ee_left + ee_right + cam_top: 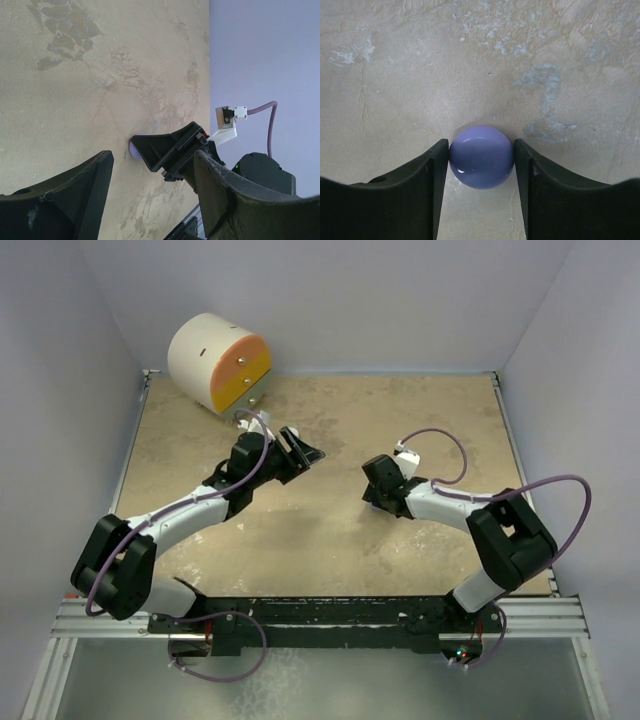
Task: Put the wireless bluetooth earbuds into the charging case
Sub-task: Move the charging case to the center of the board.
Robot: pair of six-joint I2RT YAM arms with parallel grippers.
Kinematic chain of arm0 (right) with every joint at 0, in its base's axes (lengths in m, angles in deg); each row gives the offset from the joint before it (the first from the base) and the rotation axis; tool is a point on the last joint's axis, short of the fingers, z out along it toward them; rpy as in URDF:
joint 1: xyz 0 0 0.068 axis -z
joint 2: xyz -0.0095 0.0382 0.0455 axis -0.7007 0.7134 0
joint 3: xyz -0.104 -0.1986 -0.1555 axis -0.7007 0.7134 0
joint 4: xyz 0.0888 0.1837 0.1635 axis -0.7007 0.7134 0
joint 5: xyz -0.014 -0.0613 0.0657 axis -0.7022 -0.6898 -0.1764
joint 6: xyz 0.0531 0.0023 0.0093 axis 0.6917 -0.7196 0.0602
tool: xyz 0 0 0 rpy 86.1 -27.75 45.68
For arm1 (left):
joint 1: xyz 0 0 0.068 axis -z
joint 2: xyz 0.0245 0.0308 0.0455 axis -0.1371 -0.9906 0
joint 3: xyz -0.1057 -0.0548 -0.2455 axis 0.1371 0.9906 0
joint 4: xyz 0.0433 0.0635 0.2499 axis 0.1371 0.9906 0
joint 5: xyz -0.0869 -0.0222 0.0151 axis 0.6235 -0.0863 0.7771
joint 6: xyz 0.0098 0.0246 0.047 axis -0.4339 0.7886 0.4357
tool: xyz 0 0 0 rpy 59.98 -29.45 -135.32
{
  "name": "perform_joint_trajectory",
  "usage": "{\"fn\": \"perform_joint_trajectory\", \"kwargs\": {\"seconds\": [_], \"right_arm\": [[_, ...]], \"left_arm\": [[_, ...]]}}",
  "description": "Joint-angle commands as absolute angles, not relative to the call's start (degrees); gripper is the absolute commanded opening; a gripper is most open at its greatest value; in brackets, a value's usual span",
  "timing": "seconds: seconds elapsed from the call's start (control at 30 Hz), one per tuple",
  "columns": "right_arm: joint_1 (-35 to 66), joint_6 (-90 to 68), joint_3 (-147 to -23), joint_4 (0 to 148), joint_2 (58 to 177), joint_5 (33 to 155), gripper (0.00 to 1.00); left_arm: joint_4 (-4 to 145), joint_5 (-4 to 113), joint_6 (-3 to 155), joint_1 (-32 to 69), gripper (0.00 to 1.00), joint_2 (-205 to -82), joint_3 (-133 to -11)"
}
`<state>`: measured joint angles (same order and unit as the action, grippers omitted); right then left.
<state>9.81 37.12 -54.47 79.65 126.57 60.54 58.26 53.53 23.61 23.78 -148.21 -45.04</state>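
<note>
Right pincer [481, 150] down at the tabletop [330, 540], right of centre. Both fingers press the sides of a round lilac puck [481, 157], pinching it. Puck rests on the surface and is glossy. The left wrist view shows only a sliver of it, under the right arm's fingers.

Left pincer [152, 158] spread, nothing between the fingers. It hangs left of centre, well apart from the puck.

Earbuds: small white case partly hidden just beyond the left pincer's fingers in the top view.

White drum with orange face [215, 362] at far left corner.
</note>
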Motion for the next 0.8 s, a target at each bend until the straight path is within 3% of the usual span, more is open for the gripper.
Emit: {"fn": "perform_joint_trajectory", "kwargs": {"seconds": [0.0,0.2,0.47,0.63,0.77], "right_arm": [[8.62,37.35,-55.45,81.17,129.79,64.45,0.52],[6.64,34.26,-62.63,78.9,136.41,65.38,0.44],[4.39,27.22,-80.04,76.13,150.91,66.46,0.43],[4.35,23.05,-88.56,75.74,157.72,68.23,0.5],[4.38,21.2,-89.98,73.21,158.95,70.14,0.71]], "left_arm": [[54.84,54.68,23.04,22.77,0.65,-147.09,-44.16],[56.93,54.47,23.5,20.12,0.64,-144.4,-42.92],[63.74,53.1,25.33,13.35,0.64,-137.06,-41.11],[67.96,52.12,26.72,9.43,0.65,-133.81,-41.07],[69.41,51.44,26.95,7.39,0.65,-132.64,-40.99]]}}
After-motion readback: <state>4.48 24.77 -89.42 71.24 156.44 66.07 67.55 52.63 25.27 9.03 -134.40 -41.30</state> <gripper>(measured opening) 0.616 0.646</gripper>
